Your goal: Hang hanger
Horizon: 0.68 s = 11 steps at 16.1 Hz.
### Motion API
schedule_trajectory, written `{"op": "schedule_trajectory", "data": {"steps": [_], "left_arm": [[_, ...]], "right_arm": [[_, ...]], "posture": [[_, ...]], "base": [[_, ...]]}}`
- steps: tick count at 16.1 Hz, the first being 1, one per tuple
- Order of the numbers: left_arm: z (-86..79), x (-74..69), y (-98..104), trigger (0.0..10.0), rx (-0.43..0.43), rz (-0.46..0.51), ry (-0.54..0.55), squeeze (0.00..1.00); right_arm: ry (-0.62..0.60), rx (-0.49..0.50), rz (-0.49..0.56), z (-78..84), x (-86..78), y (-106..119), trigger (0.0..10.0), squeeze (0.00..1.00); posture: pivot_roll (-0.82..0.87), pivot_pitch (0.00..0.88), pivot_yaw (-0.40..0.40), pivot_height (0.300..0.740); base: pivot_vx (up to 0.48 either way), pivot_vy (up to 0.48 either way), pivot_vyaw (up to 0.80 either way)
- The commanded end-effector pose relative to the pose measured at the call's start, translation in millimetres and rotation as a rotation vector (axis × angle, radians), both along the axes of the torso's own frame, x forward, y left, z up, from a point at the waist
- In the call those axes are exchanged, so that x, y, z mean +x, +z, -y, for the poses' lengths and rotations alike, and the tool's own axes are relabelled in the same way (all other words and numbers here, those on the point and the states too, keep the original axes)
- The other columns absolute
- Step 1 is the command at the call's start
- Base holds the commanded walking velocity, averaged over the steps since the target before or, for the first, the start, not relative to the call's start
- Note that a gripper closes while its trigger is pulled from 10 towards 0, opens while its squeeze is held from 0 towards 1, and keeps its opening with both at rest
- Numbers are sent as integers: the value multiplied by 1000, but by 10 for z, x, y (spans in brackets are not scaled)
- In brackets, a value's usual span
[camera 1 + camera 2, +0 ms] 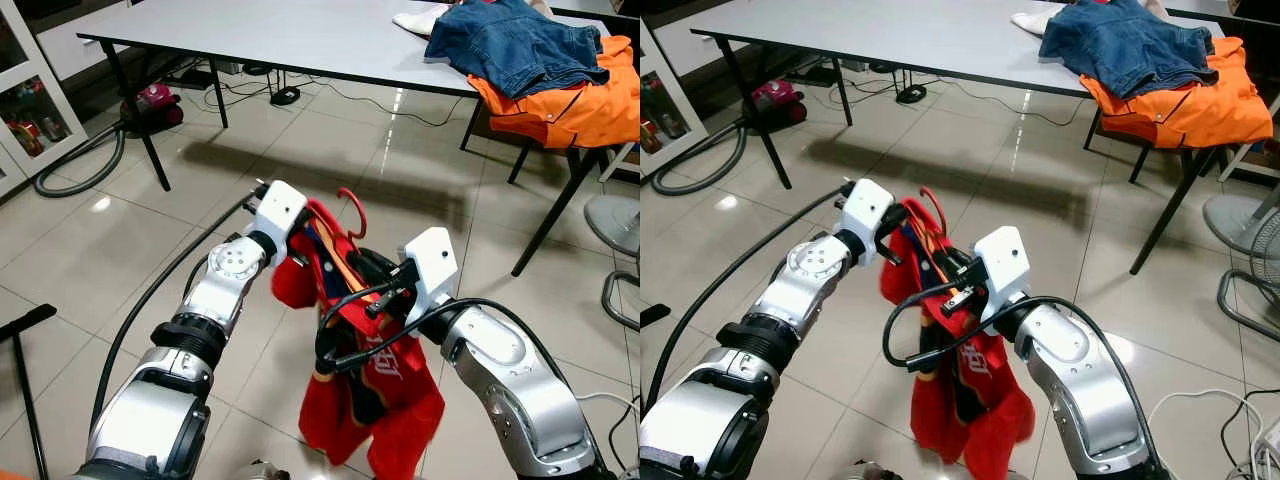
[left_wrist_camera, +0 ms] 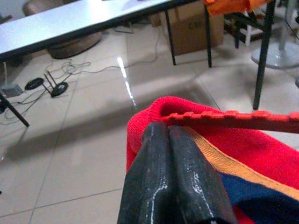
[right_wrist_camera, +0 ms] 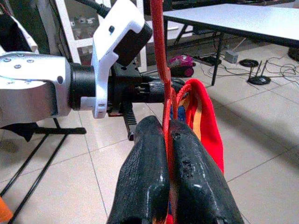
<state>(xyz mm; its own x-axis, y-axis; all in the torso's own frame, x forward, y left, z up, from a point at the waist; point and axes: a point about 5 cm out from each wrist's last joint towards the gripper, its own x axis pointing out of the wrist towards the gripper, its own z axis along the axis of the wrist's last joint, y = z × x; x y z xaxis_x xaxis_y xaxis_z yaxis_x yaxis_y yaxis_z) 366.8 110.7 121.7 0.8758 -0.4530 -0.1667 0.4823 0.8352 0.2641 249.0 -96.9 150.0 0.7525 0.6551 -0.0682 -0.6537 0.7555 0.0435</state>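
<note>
A: From where is the scene viewed?
B: From the head, forward and down, by 2 eyes. The red garment (image 1: 385, 390) is shared with both close wrist views.

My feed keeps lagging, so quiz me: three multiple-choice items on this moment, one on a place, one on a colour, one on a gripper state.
1. Where does the pile of blue denim and orange clothes lie?
A. on the tiled floor
B. on the grey table's far right end
C. over the left arm

2. What colour is the plastic hanger's hook?
A. red
B. white
C. black

3. How do the right gripper's fingers stand?
A. wide open
B. shut on the hanger
C. shut on a cable

Key: 1 B, the blue denim and orange clothes rest on the grey table. 2 A, the hanger rises red above the red garment. 3 B, the right gripper pinches the red strip; the left gripper is shut at the garment's shoulder.
</note>
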Motion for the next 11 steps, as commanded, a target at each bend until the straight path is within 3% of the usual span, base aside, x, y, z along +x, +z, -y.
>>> {"op": "schedule_trajectory", "data": {"steps": [1,4,7,11], "left_arm": [[3,56,141,0,-34,47,17,0],[-35,120,340,0,-99,124,57,0],[-121,158,344,0,-119,110,99,0],[-119,156,291,0,-123,83,119,0]], "right_arm": [[59,32,77,-51,-23,177,0,0],[113,13,52,-62,-61,136,0,0],[157,53,39,-53,-95,195,0,0],[161,122,44,-1,-77,326,0,0]], "posture": [[-71,0,59,740],[-67,0,54,740],[-72,0,54,740],[-77,1,53,740]], "base": [[0,0,0],[0,0,0],[0,0,0],[0,0,0]]}}
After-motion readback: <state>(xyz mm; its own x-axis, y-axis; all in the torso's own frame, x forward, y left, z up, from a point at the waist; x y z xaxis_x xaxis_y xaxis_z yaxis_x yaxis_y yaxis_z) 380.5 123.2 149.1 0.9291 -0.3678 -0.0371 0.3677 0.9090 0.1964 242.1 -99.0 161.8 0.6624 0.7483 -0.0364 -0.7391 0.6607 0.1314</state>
